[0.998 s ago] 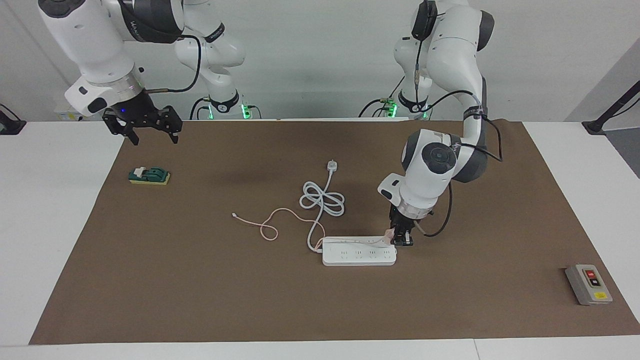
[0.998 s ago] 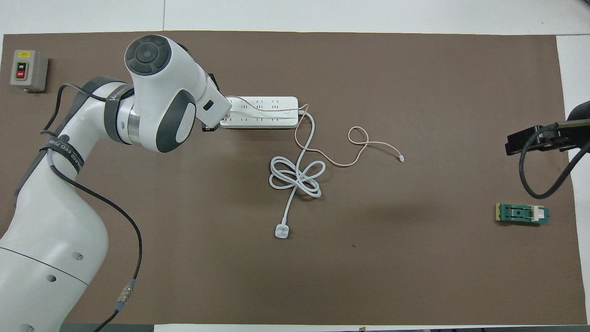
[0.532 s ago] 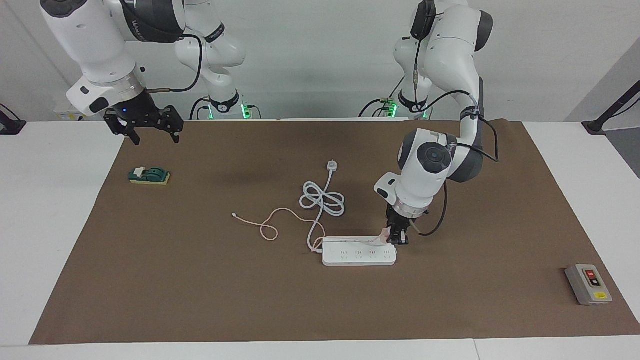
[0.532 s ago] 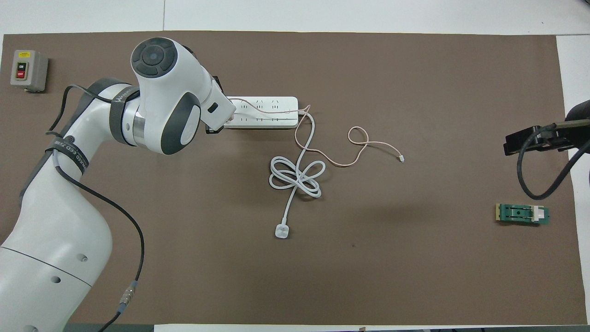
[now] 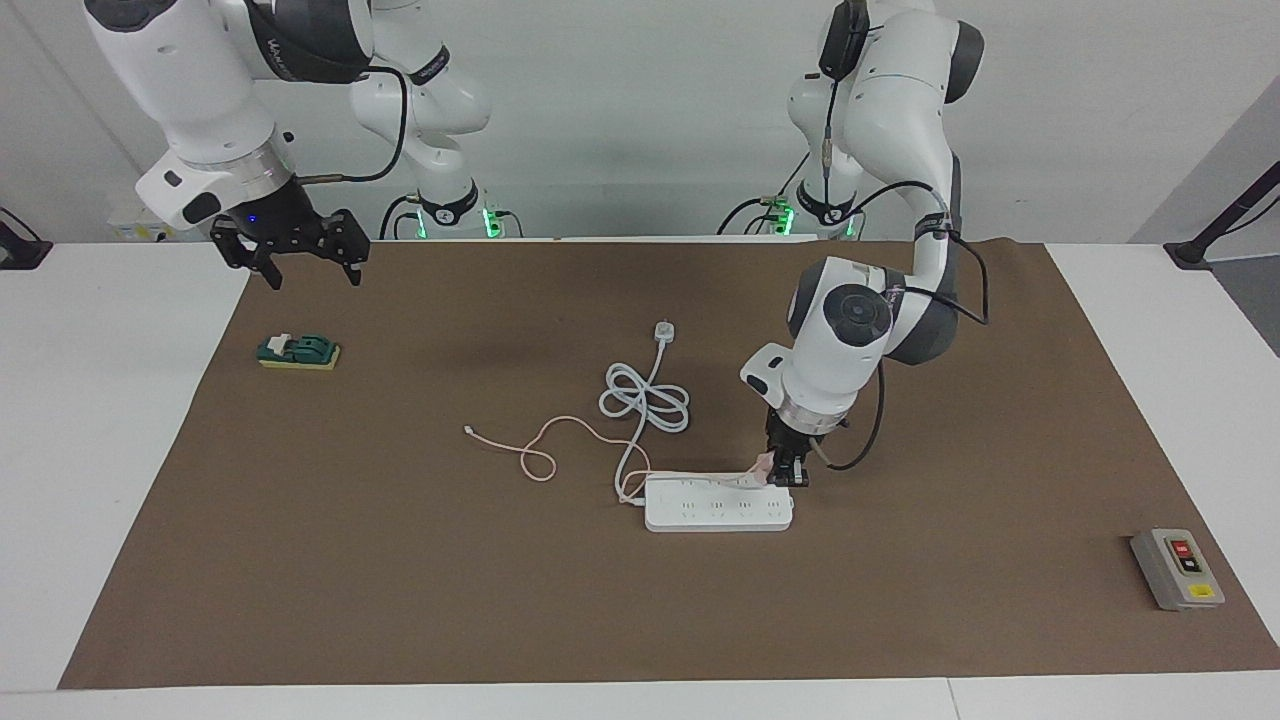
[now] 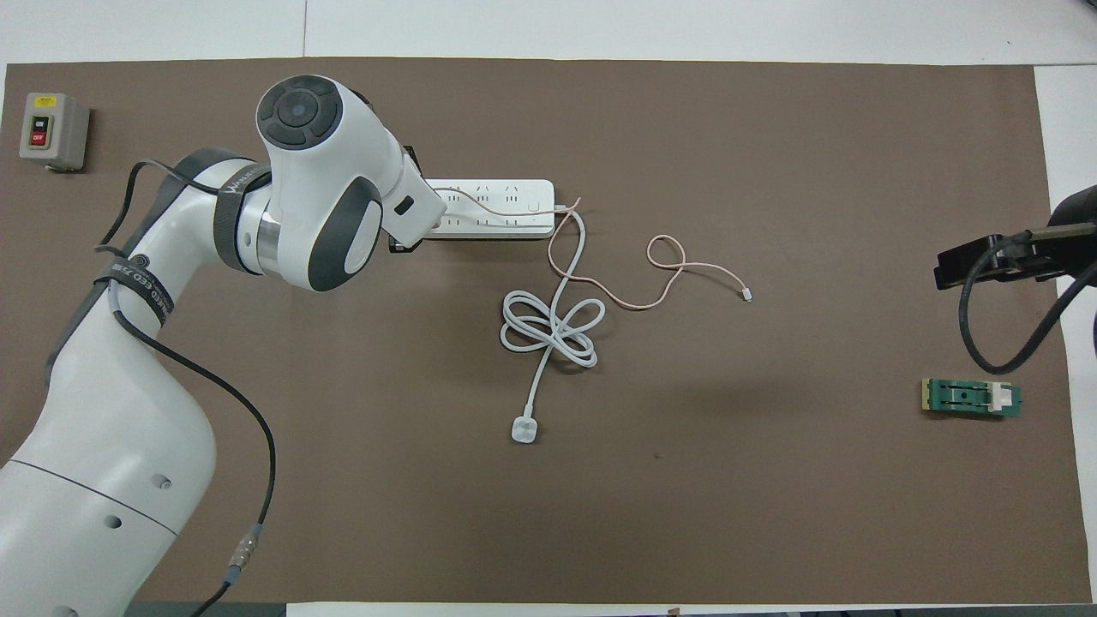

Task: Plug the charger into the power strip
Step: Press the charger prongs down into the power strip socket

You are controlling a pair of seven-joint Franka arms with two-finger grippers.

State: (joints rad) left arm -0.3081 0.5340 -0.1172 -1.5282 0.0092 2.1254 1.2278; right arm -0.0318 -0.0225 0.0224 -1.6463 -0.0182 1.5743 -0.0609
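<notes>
charger (image 5: 765, 464) mostly hidden in left end effector (image 5: 786, 478), prongs perhaps unseated

Two glossy white arms (image 5: 860, 330) with dark grey joint caps, black cables (looped loosely) and black pincers (image 5: 290, 245).

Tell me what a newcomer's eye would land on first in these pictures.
First, the left gripper, down at the end of the power strip that points to the left arm's end of the table, shut on the pale pink charger. Next, the charger's thin pink cable looping across the brown mat beside the strip's coiled white cord. The right gripper waits open above the mat's corner, near the green object.
</notes>
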